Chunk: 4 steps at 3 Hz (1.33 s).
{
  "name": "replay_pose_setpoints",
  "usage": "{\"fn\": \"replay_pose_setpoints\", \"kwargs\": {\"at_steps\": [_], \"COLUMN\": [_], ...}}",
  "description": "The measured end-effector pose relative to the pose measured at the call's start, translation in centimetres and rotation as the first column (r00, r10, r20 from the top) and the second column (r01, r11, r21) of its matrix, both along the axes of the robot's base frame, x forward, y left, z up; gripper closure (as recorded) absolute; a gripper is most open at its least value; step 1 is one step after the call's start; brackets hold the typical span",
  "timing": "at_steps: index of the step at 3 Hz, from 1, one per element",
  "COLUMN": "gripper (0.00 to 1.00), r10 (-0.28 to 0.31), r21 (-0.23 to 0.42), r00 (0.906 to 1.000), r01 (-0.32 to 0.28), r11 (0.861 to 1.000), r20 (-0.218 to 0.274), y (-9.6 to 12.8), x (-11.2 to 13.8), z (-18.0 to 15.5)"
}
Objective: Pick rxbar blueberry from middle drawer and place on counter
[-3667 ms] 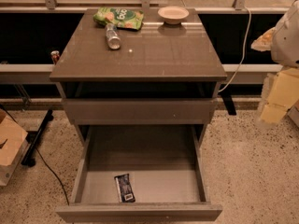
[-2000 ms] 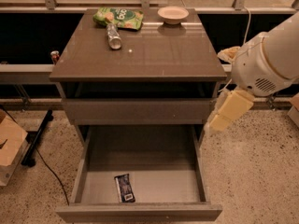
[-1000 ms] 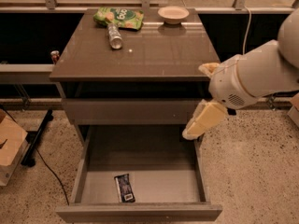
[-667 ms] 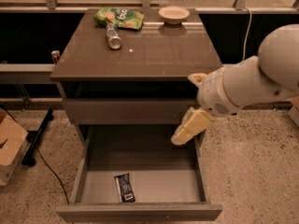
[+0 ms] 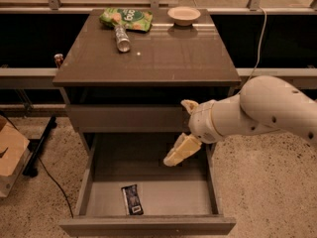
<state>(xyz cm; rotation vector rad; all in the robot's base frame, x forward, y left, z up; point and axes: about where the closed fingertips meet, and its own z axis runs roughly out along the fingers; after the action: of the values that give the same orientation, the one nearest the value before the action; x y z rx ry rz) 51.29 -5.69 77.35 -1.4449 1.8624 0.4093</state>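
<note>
The rxbar blueberry [image 5: 132, 199], a small dark bar with a white patch at its near end, lies flat on the floor of the open middle drawer [image 5: 148, 226], near its front and left of centre. My gripper [image 5: 181, 150] hangs over the drawer's right half, above and to the right of the bar, not touching it. The white arm reaches in from the right. The counter [image 5: 163, 58] is the glossy grey-brown top of the cabinet above.
On the counter stand a green snack bag [image 5: 126, 19], a small bottle [image 5: 121, 37] lying on its side, and a shallow bowl [image 5: 184, 15] at the back. A closed drawer front [image 5: 124, 118] sits above the open drawer. A cardboard box [image 5: 10, 155] is on the floor at left.
My arm has swung in from the right edge of the view and lowered leftwards, bringing the gripper over the open drawer. The bar has not moved.
</note>
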Motion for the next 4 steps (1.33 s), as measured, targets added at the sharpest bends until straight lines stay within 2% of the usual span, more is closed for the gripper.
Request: {"fn": "replay_pose_setpoints", "kwargs": {"at_steps": [1,2,3,4], "gripper": [0.00,0.00,0.00,0.00], "r10": [-0.004,0.006,0.017,0.056], "r21": [0.115,0.161,0.162,0.189], "r00": [0.9970,0.9896,0.9880,0.9863], "r01": [0.013,0.018,0.008,-0.026], "r11": [0.993,0.987,0.987,0.982], "r20": [-0.078,-0.144,-0.154,-0.155], "y": [1.1,1.6,1.9,3.2], "x": [0.7,0.8,0.9,1.1], "z": [-5.0,-8.6,-9.3,-11.9]}}
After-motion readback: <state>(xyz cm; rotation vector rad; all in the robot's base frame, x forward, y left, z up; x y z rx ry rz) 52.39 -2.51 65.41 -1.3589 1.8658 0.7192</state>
